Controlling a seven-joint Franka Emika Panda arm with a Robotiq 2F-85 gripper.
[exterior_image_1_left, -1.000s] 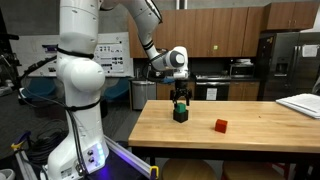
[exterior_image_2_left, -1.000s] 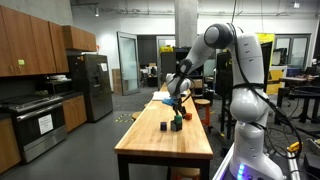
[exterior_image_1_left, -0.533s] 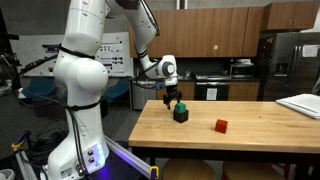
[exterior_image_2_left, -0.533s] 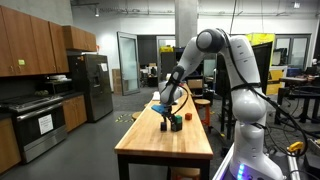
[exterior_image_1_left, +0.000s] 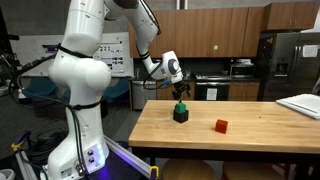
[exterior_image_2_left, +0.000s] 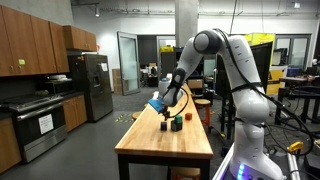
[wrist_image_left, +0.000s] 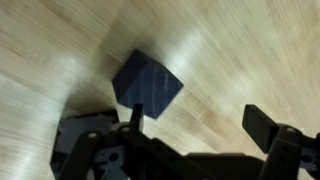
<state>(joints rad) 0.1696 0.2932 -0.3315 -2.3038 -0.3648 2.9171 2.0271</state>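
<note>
A black block (exterior_image_1_left: 181, 115) sits on the wooden table (exterior_image_1_left: 250, 140), with a small green piece (exterior_image_1_left: 181, 104) on or just behind its top. My gripper (exterior_image_1_left: 177, 90) hangs tilted a little above and to the left of it, open and empty. In the wrist view a dark blue block (wrist_image_left: 147, 85) lies on bare wood just beyond the left finger (wrist_image_left: 130, 116). The right finger (wrist_image_left: 268, 126) stands far off to the side, and nothing is between the jaws of the gripper (wrist_image_left: 200, 125). A red cube (exterior_image_1_left: 221, 125) rests further right on the table.
The long butcher-block table (exterior_image_2_left: 165, 150) stands in a kitchen-like lab, with an oven (exterior_image_2_left: 40, 125) and a steel fridge (exterior_image_2_left: 92, 85) along the walls. Papers (exterior_image_1_left: 302, 104) lie at the far right end. The robot's white base (exterior_image_1_left: 85, 150) stands by the left end.
The gripper has moved sideways from directly over the dark block and now tilts. It stays open; the blocks have not moved.
</note>
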